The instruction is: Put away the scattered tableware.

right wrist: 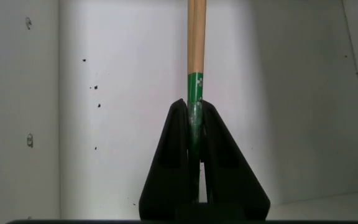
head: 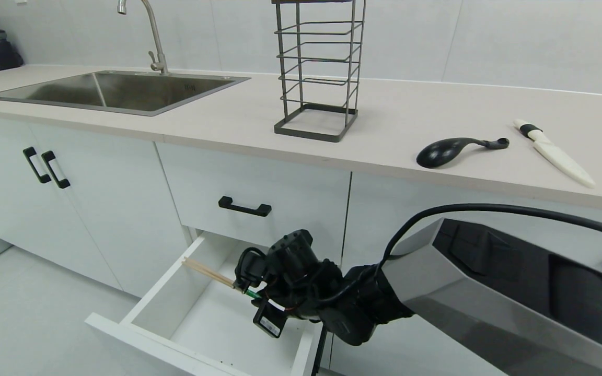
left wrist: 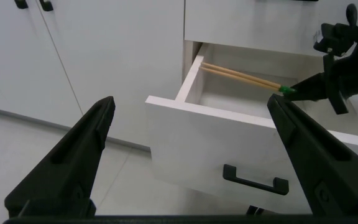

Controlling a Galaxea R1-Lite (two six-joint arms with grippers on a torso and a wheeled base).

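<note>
Two wooden chopsticks (head: 208,272), thin and pale with green ends, are clenched in the right tool (head: 243,288), whose black fingers are closed tight on those ends. The sticks jut out level over the open white drawer (head: 196,318), near its left wall, with their tips over that wall. On the beige bench (head: 384,115) above the drawer lie a glossy black spoon (head: 447,150) with a curved handle and a white knife (head: 553,153) with a black band, both up and to the right of the drawer. A wire rack (head: 319,73) stands straight above the drawer, and a steel sink (head: 118,91) is sunk into the bench farther left.

From the left wrist, the left tool (left wrist: 191,106) is spread wide and holds nothing, in front of the drawer and outside its handled front panel.

From the right wrist, the fingers pinch the green ends above the drawer's smooth, speckled floor.
</note>
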